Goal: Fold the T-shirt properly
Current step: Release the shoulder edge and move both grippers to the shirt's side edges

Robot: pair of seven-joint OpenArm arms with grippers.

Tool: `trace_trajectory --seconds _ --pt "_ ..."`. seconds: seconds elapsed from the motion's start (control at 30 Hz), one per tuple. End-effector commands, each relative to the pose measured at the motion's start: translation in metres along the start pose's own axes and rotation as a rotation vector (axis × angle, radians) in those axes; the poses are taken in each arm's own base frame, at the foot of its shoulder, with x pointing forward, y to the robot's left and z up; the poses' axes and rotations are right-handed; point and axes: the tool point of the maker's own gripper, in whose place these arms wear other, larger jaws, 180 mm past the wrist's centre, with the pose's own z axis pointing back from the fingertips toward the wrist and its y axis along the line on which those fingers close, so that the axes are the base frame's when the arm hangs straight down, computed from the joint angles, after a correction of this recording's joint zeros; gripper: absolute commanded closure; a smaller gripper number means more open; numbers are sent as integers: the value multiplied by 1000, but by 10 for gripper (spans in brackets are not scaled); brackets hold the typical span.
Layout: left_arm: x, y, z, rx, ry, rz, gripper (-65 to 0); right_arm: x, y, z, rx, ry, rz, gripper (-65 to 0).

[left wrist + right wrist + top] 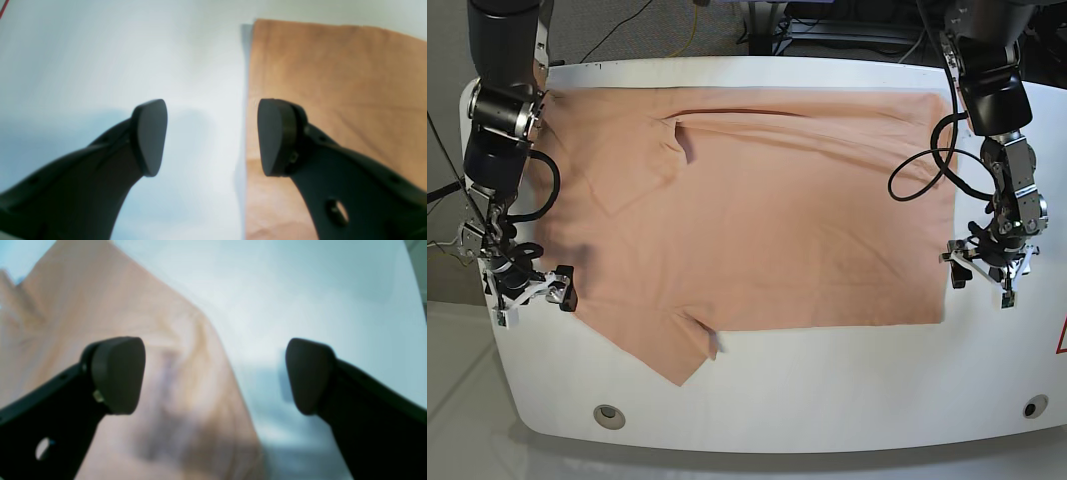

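The T-shirt lies spread flat on the white surface, its long axis running 9 to 3 o'clock in the base view, hem toward 3 and sleeves toward 9. The left pincer stands open at the hem edge, cloth just at its 9 o'clock; the right pincer stands open over the sleeve-side edge, cloth at its 3 o'clock. Each seems equally near its end. No brand or print is readable.

T-shirt: thin, soft peach cloth, matt, lightly creased. Surface: smooth white, with a faint sheen. Left claw and right claw: matt black plastic, with smooth dark pads on the fingers.
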Motion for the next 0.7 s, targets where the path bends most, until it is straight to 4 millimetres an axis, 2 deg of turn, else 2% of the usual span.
trace_trajectory --seconds 0.0,0.27,0.6,0.67 --pt "26 6 3 9 -64 -7 -406 29 -8 0 -7 -98 -24 -650" --pt "23 6 3 10 -59 -7 -406 27 -1 -12 5 -135 -15 -650" --pt "22 7 4 12 -58 -4 -406 16 3 -16 11 -134 6 -650" --pt "22 7 4 12 -58 -4 -406 8 3 -16 11 -119 13 -650"
